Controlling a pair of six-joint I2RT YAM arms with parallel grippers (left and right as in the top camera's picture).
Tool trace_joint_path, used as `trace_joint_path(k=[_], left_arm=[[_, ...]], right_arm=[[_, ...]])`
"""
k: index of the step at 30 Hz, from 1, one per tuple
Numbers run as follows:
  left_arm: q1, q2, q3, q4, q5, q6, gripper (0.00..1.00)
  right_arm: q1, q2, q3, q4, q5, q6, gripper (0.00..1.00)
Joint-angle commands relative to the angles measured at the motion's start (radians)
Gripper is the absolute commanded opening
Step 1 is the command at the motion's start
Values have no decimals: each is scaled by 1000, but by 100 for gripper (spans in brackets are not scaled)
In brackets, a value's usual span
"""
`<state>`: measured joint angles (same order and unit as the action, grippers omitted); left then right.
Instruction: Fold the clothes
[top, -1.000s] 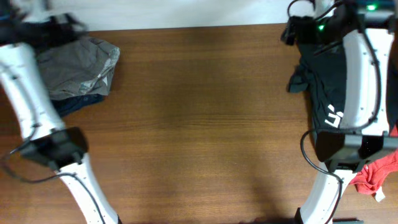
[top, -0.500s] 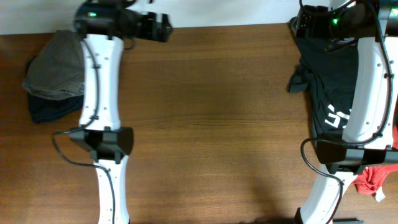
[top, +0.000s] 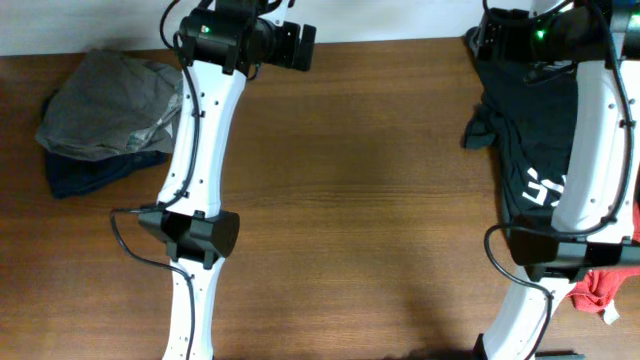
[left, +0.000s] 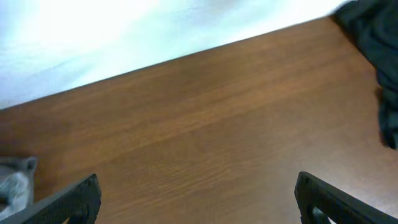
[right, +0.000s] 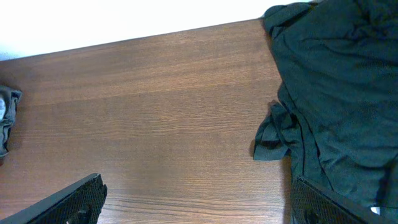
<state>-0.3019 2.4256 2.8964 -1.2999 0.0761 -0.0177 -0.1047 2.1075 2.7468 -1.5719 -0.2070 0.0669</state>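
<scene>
shorts (top: 110, 105) atop another garment (top: 85, 177), table's (top: 350, 200) far left; shirt (top: 522, 120) far right, cloth (top: 600, 285) in front of it

I see a brown wooden table (top: 350, 200) with fine grain running along its length. Behind its far edge there is a plain white surface (left: 112, 31), which is lit very brightly.

The brown wooden surface (top: 350, 200) is carrying three cloth groups. The grey-olive shorts (top: 110, 105) are lying on a dark blue garment (top: 85, 175) at the far left corner. A dark garment (top: 520, 120) with white print is lying along the right side, with a red cloth (top: 600, 285) near it.
</scene>
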Motion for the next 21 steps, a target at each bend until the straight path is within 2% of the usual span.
trace_joint_path(k=[1,8,12,16,18,21], left_arm=[[19,-2,1,-1,-57,-50,99],[20,-2,1,-1,-57,-50,99],[21,-2,1,-2,-58,-50,99],[21,-2,1,-2,-58,-49,99],[20,-2,1,-3,-58,-50,99],[21,-2,1,-2,-57,-50,99]], right_arm=[[4,-173,13,-3,9,-11,99],[21,-422,7,-3,9,-11,99],[21,-551,-69,-3,9,-11,99],[20,-710,-272,-3,9,-10,99],[19,-833,-466,-3,24,-22,99],[18,-977,-678,30,113,-122,99]])
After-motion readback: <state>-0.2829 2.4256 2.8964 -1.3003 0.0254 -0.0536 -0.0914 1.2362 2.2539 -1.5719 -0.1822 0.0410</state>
